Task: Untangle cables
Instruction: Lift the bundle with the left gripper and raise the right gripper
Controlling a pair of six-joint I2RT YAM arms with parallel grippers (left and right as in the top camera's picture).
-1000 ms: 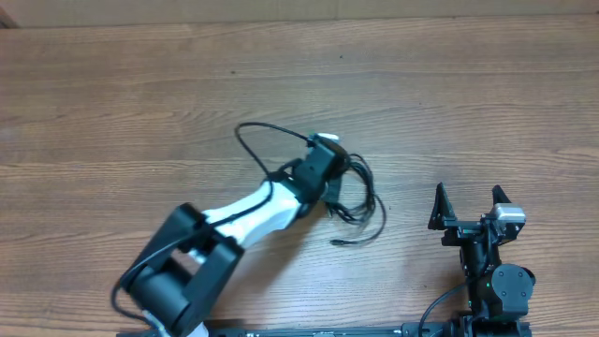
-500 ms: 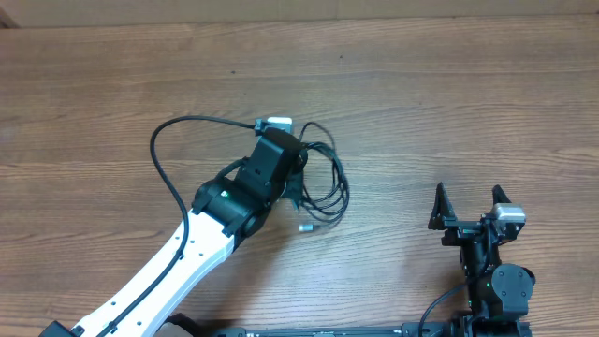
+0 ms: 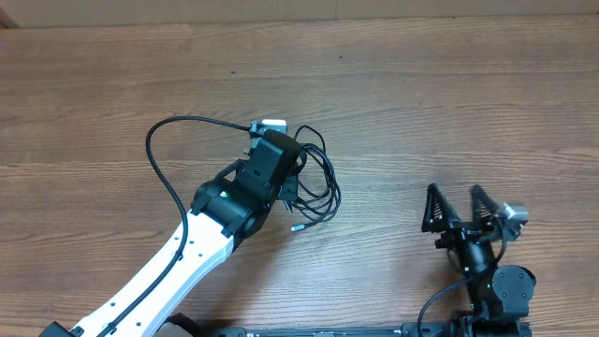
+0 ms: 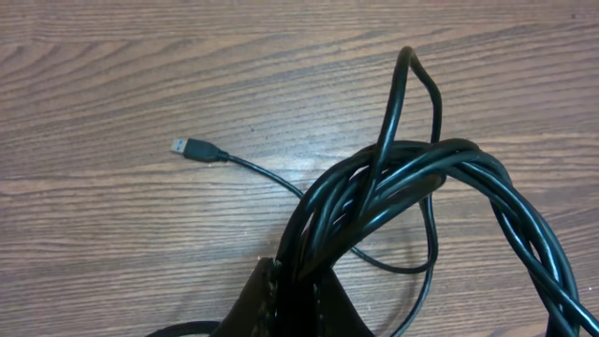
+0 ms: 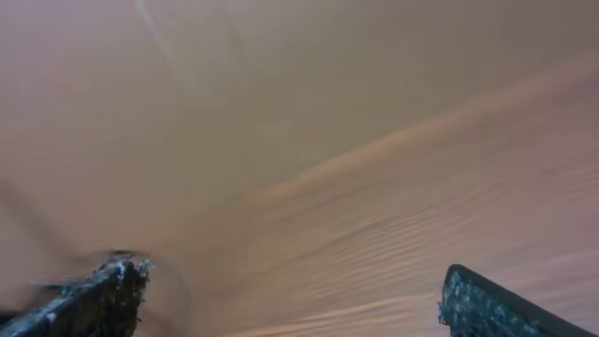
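The left tool (image 4: 298, 295) is clamped on the cables (image 4: 440, 168). Its two pads pinch several strands where they run together at the near end of the bundle. In the overhead view the bundle hangs a little left of the middle of the wooden surface (image 3: 449, 84), spilling from the tool toward 3 o'clock. One thin strand runs free to a USB plug (image 4: 192, 149), which hangs above the wood at about 6 o'clock of the bundle.

The step in hand looks like holding the knot so that single cords can be drawn out of it. This grip takes many strands at once, so pulling is likely to drag the whole bundle rather than loosen it. The better course seems to be to anchor here and have the other tool take the loose plug end, drawing it gently toward 6 o'clock, away from the loops.

A tall narrow loop stands up at 12 o'clock in the wrist view, crossing over the main coil. It may snag as cords slide.

The right tool (image 3: 456, 198) sits well apart at 4 o'clock, fingers spread wide and holding nothing. Its own view is blurred.

The left arm's (image 3: 187, 253) thick supply cord (image 3: 159, 159) arches out toward 9 o'clock, clear of the bundle.
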